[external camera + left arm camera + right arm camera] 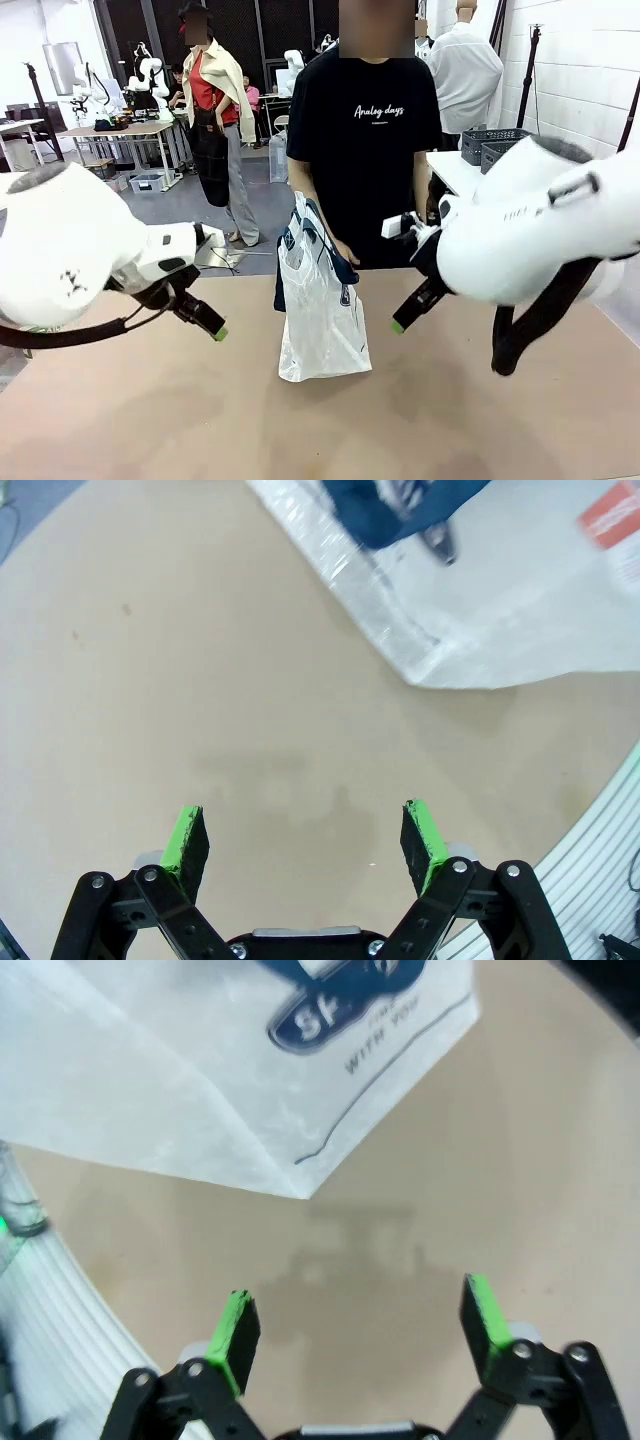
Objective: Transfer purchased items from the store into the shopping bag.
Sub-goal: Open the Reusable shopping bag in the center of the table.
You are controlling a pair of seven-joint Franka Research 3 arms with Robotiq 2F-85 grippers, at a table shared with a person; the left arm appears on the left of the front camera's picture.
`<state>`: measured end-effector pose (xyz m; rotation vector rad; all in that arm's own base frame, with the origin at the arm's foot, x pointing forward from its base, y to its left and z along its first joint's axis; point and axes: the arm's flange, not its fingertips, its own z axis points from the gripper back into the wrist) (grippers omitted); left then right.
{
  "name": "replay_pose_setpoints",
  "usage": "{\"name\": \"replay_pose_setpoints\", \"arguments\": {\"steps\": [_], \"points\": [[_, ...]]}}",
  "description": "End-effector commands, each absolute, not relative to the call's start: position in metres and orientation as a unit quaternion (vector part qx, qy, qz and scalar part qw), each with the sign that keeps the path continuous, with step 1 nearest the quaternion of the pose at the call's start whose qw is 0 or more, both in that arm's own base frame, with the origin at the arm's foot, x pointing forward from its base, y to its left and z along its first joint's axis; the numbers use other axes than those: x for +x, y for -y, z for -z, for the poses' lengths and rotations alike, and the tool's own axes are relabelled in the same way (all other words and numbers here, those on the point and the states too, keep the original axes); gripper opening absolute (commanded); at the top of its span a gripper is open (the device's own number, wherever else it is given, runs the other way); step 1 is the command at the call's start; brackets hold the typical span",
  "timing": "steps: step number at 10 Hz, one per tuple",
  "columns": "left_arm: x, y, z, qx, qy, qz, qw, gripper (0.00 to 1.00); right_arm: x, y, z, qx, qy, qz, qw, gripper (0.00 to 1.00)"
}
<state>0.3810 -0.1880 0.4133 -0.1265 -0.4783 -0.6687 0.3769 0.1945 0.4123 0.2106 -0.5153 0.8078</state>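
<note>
The shopping bag [322, 320] stands upright on the brown table [150, 420]. A person [362, 130] stands directly behind the bag, with hands at its upper part.

Left gripper [305, 825]: positioned to the left of the bag, apart from it, above bare table. Its jaws are spread wide and hold nothing. The left wrist view shows the bag's navy handles [400, 510] and red tag [608, 515] beyond the green pads [185, 835].

Right gripper [362, 1305]: positioned to the right of the bag, apart from it, above bare table. Its jaws are spread wide and hold nothing. The bag's lower corner and navy oval logo [330, 1015] lie beyond its fingertips.
</note>
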Motion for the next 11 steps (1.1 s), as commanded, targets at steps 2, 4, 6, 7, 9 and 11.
{"name": "replay_pose_setpoints", "arguments": {"steps": [2, 4, 6, 7, 9, 11], "points": [[0.395, 0.191, -0.469, -0.09, 0.276, 0.35, 0.891, 1.0, 0.411, -0.186, -0.475, 0.162, 0.225, -0.395, 0.876, 1.0], [0.41, 0.199, -0.509, -0.091, 0.297, 0.366, 0.877, 1.0, 0.429, -0.193, -0.522, 0.168, 0.237, -0.403, 0.868, 1.0], [0.415, 0.205, -0.544, -0.083, 0.311, 0.374, 0.87, 1.0, 0.441, -0.2, -0.562, 0.147, 0.254, -0.405, 0.866, 1.0], [0.417, 0.206, -0.552, -0.084, 0.316, 0.378, 0.866, 1.0, 0.446, -0.201, -0.572, 0.144, 0.264, -0.404, 0.864, 1.0], [0.419, 0.199, -0.545, -0.084, 0.321, 0.386, 0.861, 1.0, 0.45, -0.196, -0.57, 0.16, 0.271, -0.408, 0.857, 1.0], [0.412, 0.209, -0.558, -0.079, 0.324, 0.366, 0.869, 1.0, 0.443, -0.201, -0.581, 0.141, 0.271, -0.398, 0.865, 1.0]]}}
